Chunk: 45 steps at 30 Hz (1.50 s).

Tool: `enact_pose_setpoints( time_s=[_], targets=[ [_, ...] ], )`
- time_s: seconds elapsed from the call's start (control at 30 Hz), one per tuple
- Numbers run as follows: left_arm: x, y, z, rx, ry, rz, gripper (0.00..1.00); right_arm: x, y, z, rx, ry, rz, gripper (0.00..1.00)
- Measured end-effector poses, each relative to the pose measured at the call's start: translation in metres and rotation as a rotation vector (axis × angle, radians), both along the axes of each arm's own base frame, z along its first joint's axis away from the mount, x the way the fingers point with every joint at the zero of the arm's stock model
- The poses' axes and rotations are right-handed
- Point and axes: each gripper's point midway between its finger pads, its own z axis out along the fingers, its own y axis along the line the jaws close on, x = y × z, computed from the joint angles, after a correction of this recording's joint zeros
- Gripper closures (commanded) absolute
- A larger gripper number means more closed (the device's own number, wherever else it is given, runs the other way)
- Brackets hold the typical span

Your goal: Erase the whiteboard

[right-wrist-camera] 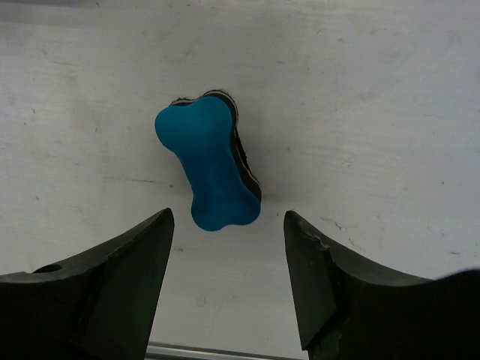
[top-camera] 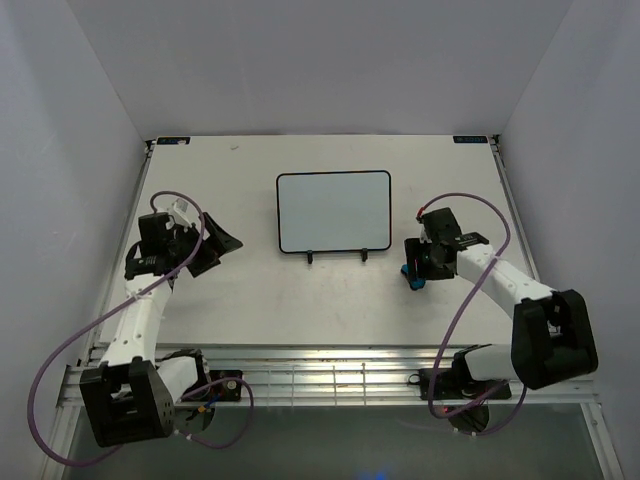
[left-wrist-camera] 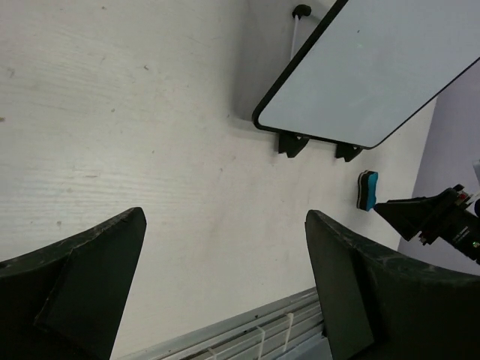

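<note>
The whiteboard (top-camera: 333,210) stands tilted on its black wire stand at the middle of the table, its face blank white; it also shows in the left wrist view (left-wrist-camera: 367,71). A small blue bone-shaped eraser (right-wrist-camera: 211,169) lies on the table right of the board, also seen from above (top-camera: 413,275) and in the left wrist view (left-wrist-camera: 367,189). My right gripper (right-wrist-camera: 229,259) is open and empty, hovering just above and short of the eraser. My left gripper (top-camera: 222,243) is open and empty, left of the board.
A metal rail (top-camera: 330,375) runs along the table's near edge. White walls enclose the table on the left, right and back. The stand's black feet (top-camera: 337,257) rest in front of the board.
</note>
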Motion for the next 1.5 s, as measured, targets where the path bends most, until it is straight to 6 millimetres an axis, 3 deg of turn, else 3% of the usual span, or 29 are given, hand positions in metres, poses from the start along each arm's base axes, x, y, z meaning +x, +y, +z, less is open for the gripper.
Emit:
enact_pose_setpoints(
  time_s=[0.13, 0.23, 0.5, 0.67, 0.83, 1.0, 1.13, 1.27, 1.37, 1.5],
  targets=[
    [-0.012, 0.006, 0.018, 0.060, -0.075, 0.014, 0.02, 0.006, 0.005, -0.021, -0.021, 0.081, 0.048, 0.42],
    [-0.014, 0.006, 0.033, 0.078, -0.145, 0.009, 0.02, 0.008, 0.006, -0.027, -0.029, 0.094, 0.063, 0.42],
    [-0.015, 0.001, 0.021, 0.075, -0.101, -0.019, 0.02, 0.022, 0.016, -0.031, -0.042, 0.075, 0.098, 0.51],
    [-0.016, -0.001, 0.022, 0.070, -0.105, -0.032, 0.02, 0.023, 0.019, -0.031, -0.076, 0.055, 0.113, 0.70],
    [-0.017, -0.003, 0.023, 0.064, -0.111, -0.043, 0.02, 0.021, 0.031, -0.025, -0.103, 0.021, 0.139, 0.73],
    [-0.017, -0.003, 0.024, 0.065, -0.116, -0.043, 0.02, 0.020, 0.086, 0.012, -0.064, -0.085, 0.255, 0.73],
    [-0.018, -0.003, 0.023, 0.066, -0.115, -0.041, 0.02, 0.033, 0.149, 0.069, 0.028, -0.220, 0.347, 0.73],
    [-0.019, -0.002, 0.023, 0.072, -0.119, -0.034, 0.02, 0.061, 0.212, 0.119, 0.078, -0.367, 0.410, 0.73],
    [-0.018, 0.000, 0.025, 0.081, -0.125, -0.021, 0.02, 0.087, 0.248, 0.128, 0.026, -0.443, 0.414, 0.73],
    [-0.018, 0.002, 0.026, 0.088, -0.132, -0.010, 0.02, 0.113, 0.284, 0.117, -0.082, -0.489, 0.406, 0.73]
  ],
)
